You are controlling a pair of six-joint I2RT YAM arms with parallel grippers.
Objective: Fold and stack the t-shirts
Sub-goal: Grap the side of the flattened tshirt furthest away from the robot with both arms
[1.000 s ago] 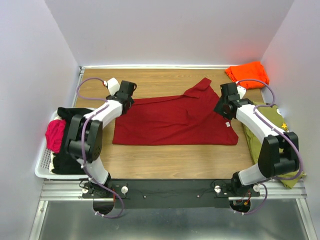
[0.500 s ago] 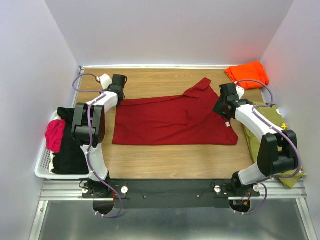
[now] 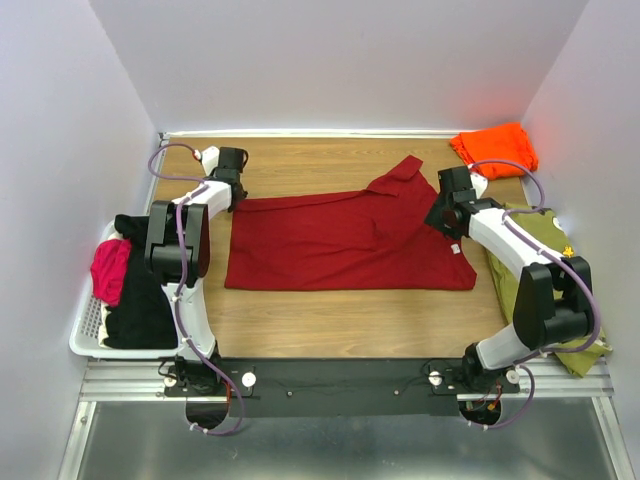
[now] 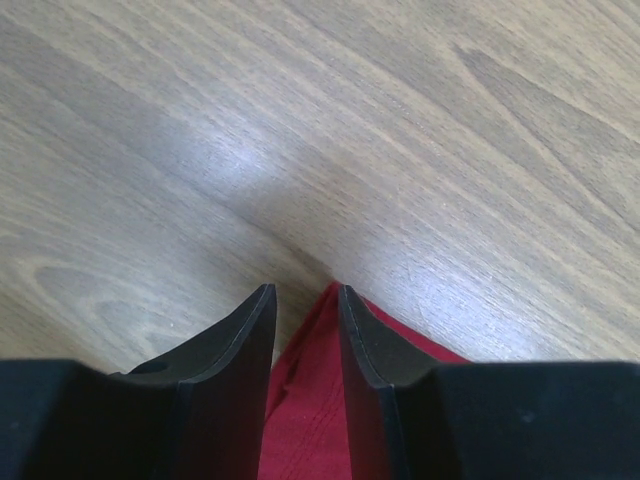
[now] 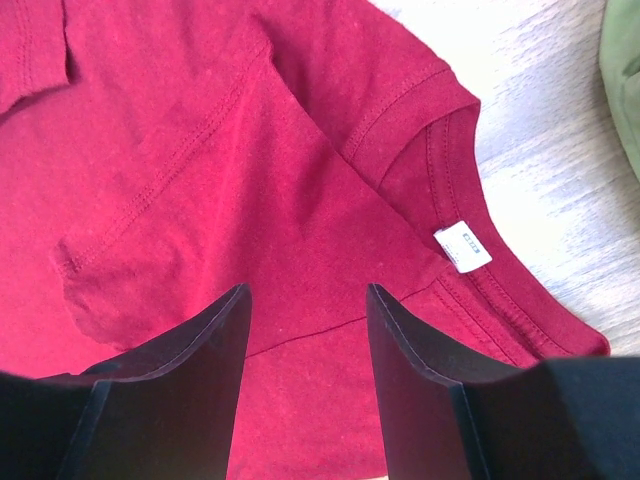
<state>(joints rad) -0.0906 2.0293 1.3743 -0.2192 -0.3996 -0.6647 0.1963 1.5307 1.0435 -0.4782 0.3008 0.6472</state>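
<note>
Top external view: the dark red t-shirt [image 3: 345,240] lay on the tabletop [image 3: 330,320], folded lengthwise. The left jaws stood narrowly apart astride its corner, not yet pinching; the right jaws hovered spread over its collar. Beyond them, the orange t-shirt [image 3: 493,148] looked folded.

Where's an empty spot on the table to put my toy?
Bare table: the near strip between the dark red shirt and the base bar, and the far strip behind it. Crowded: the right side, with the orange shirt and green cloth.
</note>
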